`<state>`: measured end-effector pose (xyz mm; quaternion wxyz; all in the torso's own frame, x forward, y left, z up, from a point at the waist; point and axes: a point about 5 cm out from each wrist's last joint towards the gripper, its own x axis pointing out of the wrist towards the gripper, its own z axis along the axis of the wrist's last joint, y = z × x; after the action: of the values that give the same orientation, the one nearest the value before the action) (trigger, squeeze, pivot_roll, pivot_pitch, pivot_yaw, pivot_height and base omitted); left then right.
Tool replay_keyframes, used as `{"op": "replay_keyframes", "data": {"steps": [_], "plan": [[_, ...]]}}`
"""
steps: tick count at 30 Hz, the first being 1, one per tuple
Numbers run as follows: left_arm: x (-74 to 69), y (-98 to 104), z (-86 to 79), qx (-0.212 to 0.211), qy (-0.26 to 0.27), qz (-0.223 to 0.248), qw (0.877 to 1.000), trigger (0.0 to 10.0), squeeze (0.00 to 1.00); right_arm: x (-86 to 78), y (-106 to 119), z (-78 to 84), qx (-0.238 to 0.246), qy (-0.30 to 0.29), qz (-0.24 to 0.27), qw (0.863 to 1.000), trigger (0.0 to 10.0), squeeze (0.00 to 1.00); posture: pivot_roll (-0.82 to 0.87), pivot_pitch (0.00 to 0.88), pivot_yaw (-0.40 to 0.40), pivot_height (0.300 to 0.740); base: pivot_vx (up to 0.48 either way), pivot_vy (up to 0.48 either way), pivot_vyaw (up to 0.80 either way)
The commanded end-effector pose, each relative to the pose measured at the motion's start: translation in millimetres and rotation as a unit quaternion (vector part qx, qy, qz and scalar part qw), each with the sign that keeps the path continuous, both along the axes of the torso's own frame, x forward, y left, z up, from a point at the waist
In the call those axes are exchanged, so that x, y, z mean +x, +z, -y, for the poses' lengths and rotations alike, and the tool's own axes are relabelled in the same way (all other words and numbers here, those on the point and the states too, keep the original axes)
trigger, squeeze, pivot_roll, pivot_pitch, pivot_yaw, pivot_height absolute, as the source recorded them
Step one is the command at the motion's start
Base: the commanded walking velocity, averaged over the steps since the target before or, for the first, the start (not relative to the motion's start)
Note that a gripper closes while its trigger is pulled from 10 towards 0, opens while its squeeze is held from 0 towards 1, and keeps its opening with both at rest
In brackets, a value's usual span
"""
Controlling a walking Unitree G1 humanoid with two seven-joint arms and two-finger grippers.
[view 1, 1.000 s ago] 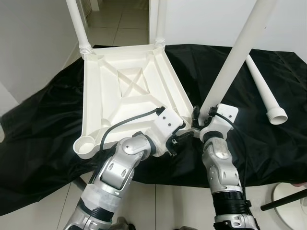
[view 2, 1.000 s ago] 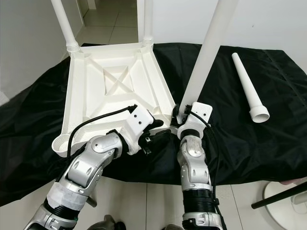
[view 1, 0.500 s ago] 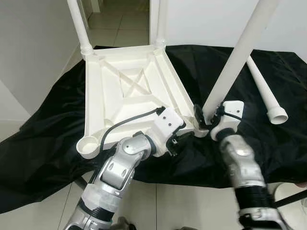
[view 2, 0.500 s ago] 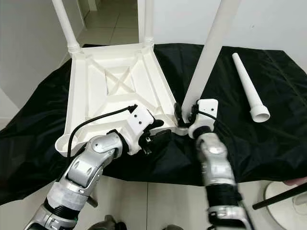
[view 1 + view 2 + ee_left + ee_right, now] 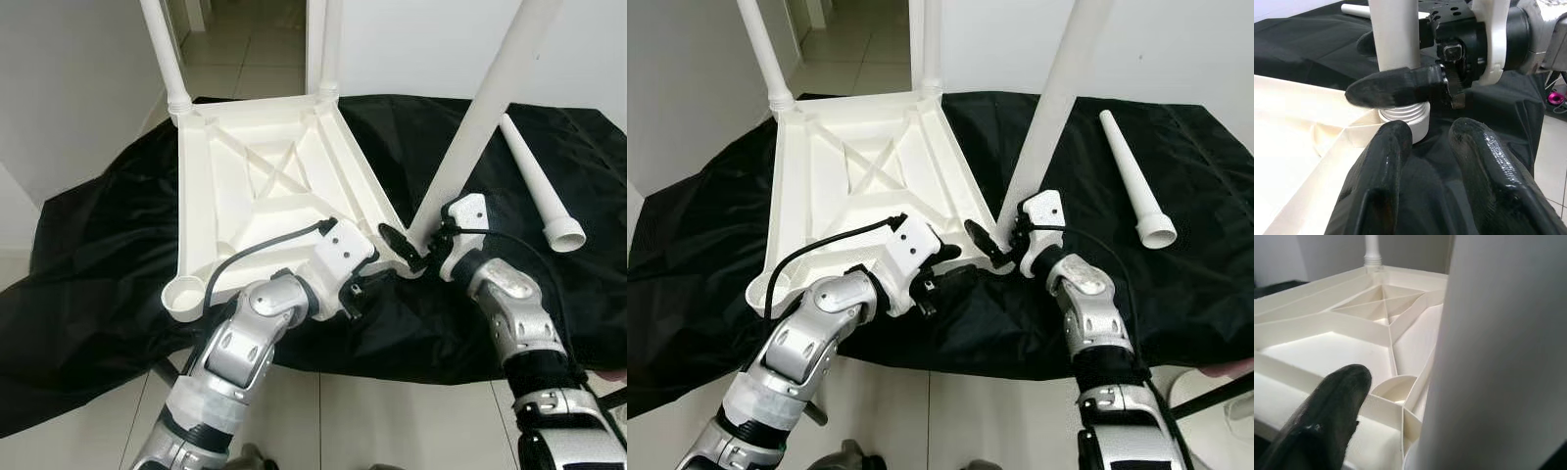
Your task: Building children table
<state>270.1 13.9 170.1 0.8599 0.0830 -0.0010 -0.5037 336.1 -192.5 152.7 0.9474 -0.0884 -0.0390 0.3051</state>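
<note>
Two grippers worked at the near corner of the upturned white tabletop (image 5: 265,186). We judged the step to be seating the third leg (image 5: 472,127), and it needed the leg held plumb over its socket while turned home. Our right gripper (image 5: 416,250) had its fingers open at that leg just above its threaded collar (image 5: 1403,115). Our left gripper (image 5: 1437,161), fingers spread, sat just beside the collar, holding nothing. Well beyond the right gripper, the loose fourth leg (image 5: 537,181) lay on the black cloth (image 5: 98,245).
</note>
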Motion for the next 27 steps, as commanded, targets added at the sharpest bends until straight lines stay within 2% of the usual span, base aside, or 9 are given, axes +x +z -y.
{"op": "replay_keyframes", "data": {"steps": [1, 5, 10, 11, 20, 21, 22, 23, 27], "plan": [[3.1, 6, -2.9, -0.002, 0.031, 0.013, 0.999, 10.0, 0.0, 1.9, -4, -1.5, -0.018, 0.024, -0.011, 1.0, 4.4, 0.0, -0.05, 0.002, 0.055, 0.74, 0.0, 0.0, 0.0], [3.4, 6, -3.2, -0.003, 0.031, 0.013, 0.999, 10.0, 0.0, 3.3, -5, -0.8, -0.019, 0.024, -0.014, 0.999, 4.1, 0.0, -0.04, 0.0, 0.056, 0.74, 0.0, 0.0, 0.0], [3.7, 7, -3.6, -0.004, 0.032, 0.013, 0.999, 10.0, 0.0, 5.4, -9, 1.9, -0.019, 0.025, -0.026, 0.999, 1.6, 0.0, -0.04, 0.0, 0.056, 0.74, 0.0, 0.0, 0.0], [3.7, 7, -3.8, -0.004, 0.032, 0.014, 0.999, 10.0, 0.0, 5.7, -13, 4.1, -0.015, 0.023, -0.041, 0.999, 0.0, 0.0, -0.04, 0.0, 0.056, 0.74, 0.0, 0.0, 0.0], [4.0, 9, -5.0, -0.005, 0.032, 0.015, 0.999, 10.0, 0.0, 2.5, -27, 8.8, -0.007, 0.021, -0.072, 0.997, 0.0, 0.0, -0.04, 0.0, 0.064, 0.74, 0.0, 0.0, 0.0], [4.0, 9, -4.7, -0.004, 0.03, 0.016, 0.999, 10.0, 0.0, 2.7, -29, 9.8, -0.001, 0.016, -0.08, 0.997, 3.0, 0.0, -0.04, 0.0, 0.065, 0.74, 0.0, 0.0, 0.0], [4.0, 9, -4.7, -0.004, 0.03, 0.016, 0.999, 10.0, 0.0, 2.7, -29, 9.8, -0.001, 0.016, -0.08, 0.997, 3.0, 0.0, -0.04, 0.0, 0.065, 0.74, 0.0, 0.0, 0.0], [4.1, 9, -4.5, -0.004, 0.03, 0.016, 0.999, 10.0, 0.0, 3.1, -31, 10.3, 0.006, 0.012, -0.09, 0.996, 10.0, 0.0, -0.04, 0.0, 0.065, 0.74, 0.0, 0.0, 0.0], [4.3, 9, -4.5, -0.004, 0.03, 0.016, 0.999, 10.0, 0.0, 3.6, -34, 10.8, 0.017, 0.008, -0.104, 0.994, 10.0, 0.0, -0.04, 0.0, 0.065, 0.74, 0.0, 0.0, 0.0]]}}
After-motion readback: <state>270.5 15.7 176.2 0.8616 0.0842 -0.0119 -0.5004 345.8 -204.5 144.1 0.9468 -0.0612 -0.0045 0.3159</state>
